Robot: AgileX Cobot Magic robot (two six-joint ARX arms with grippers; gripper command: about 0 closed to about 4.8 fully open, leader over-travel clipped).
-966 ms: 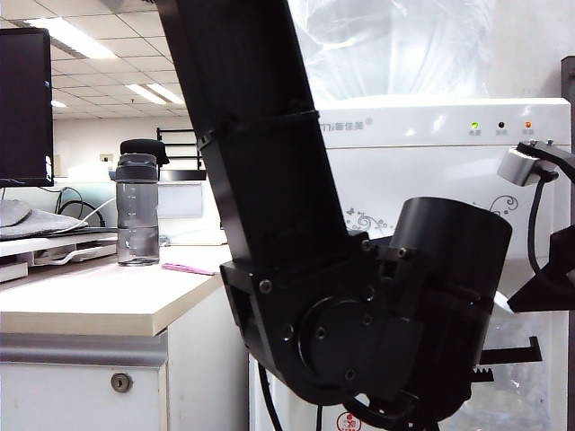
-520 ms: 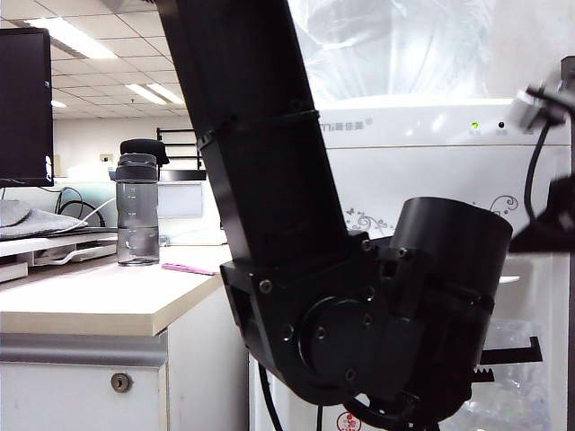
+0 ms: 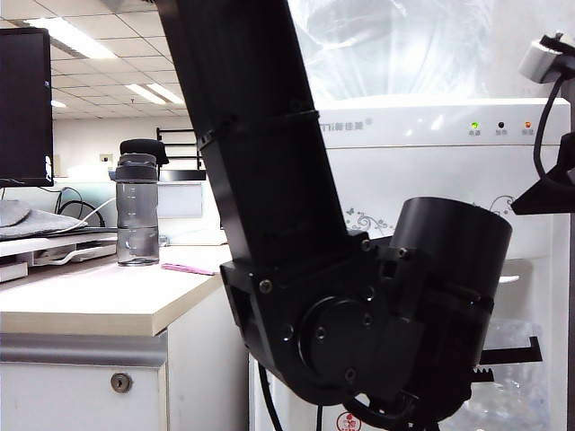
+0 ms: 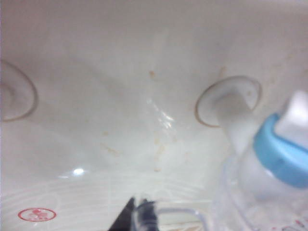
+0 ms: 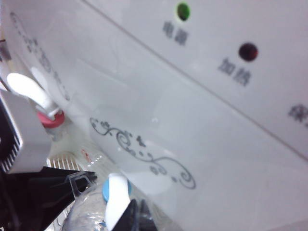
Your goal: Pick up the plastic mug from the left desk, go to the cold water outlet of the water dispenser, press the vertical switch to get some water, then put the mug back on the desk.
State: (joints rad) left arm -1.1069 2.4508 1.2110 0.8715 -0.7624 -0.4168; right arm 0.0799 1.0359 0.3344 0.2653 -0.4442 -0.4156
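Here the clear, rippled plastic mug (image 4: 250,202) sits under the blue-collared cold water outlet (image 4: 276,144).

Ceiling strip lights (image 3: 67,36) glow bright over the office in the exterior view, and the black arm (image 3: 269,180) up close reads as a dark, near-featureless mass. The left wrist view is soft and washed out, the blue-collared tap (image 4: 276,149) blurred, small glints on the white panel. The right wrist view is hazy, its printed labels smeared
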